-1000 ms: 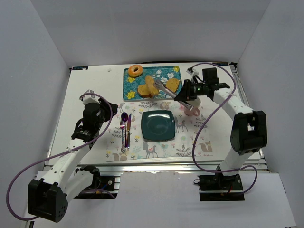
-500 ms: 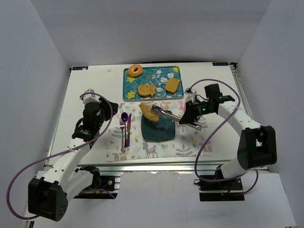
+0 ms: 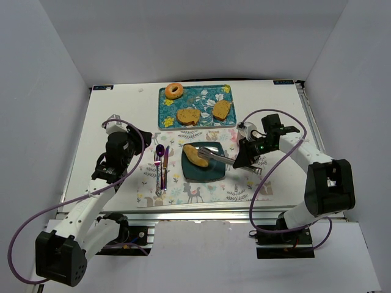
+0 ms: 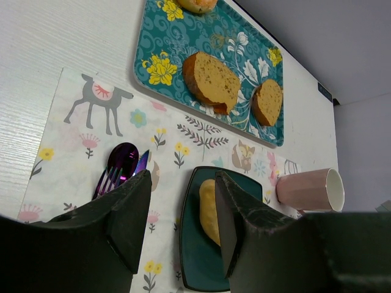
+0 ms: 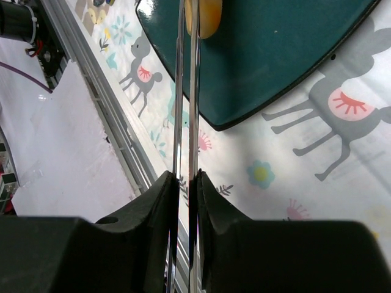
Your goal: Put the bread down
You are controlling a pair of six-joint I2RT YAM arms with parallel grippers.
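Right end effector [image 3: 241,160] gripping tongs [image 3: 220,157], bread [image 3: 197,155] on plate [image 3: 211,173]

Right gripper [image 5: 183,180] reaches leftward with jaws pinched nearly together; left gripper [image 4: 183,177] hovers, jaws apart

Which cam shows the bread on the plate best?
Top external: the whole bread shows on the plate. Left wrist has it partly hidden by the left gripper; right wrist catches only an end behind the tongs.
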